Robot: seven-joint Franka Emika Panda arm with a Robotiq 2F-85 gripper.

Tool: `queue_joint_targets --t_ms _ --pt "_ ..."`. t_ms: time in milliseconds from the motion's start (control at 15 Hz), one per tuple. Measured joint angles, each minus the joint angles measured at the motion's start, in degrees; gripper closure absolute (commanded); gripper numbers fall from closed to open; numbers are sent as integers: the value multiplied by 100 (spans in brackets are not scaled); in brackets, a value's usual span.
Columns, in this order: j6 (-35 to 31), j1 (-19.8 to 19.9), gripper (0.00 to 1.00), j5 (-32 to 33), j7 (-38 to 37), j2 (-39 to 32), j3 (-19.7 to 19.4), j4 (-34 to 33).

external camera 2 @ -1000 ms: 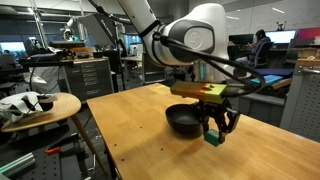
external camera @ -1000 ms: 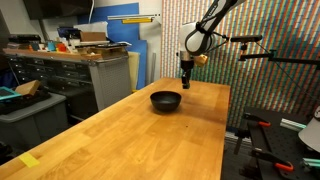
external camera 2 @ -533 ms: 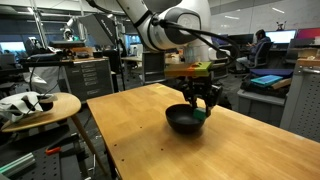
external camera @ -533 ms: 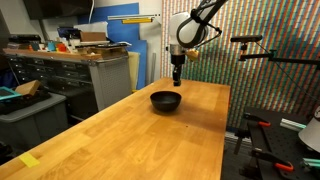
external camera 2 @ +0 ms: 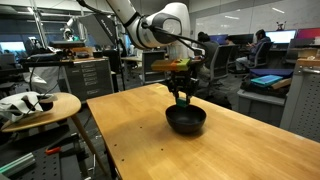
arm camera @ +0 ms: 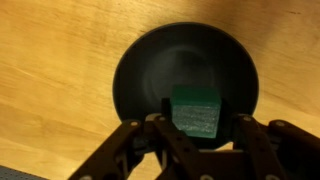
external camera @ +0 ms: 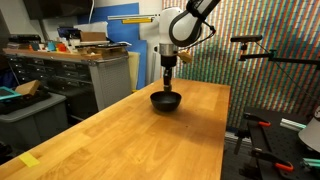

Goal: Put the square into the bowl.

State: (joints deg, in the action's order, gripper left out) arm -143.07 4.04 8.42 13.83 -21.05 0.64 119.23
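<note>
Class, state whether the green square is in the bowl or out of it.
Out: the square is clamped in the gripper, hanging above the bowl, not resting inside.

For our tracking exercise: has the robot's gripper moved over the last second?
Yes. In an exterior view the gripper has shifted from beside the shallow round black bowl to directly above it, shut on the tiny dark green square.

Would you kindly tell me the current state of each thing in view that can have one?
gripper: shut on the square, hanging over the bowl.
square: held in the jaws, lifted, not yet in the bowl.
bowl: upright on the table, empty.
</note>
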Motion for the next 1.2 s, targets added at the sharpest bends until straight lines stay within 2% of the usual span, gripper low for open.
queue_joint_targets --t_ms 600,733,800,867,1067,1200 --pt "-1456 -185 77 -3 -369 -726 5 283" --pt "-1723 -207 27 18 -407 -927 -55 339" --pt "-1831 -233 27 39 -425 -1001 -110 354" --pt "-1888 -255 21 49 -435 -1053 -175 357" --pt "-1980 -328 0 138 -506 -1078 -367 347" --pt "-2036 -385 0 187 -572 -1022 -489 326"
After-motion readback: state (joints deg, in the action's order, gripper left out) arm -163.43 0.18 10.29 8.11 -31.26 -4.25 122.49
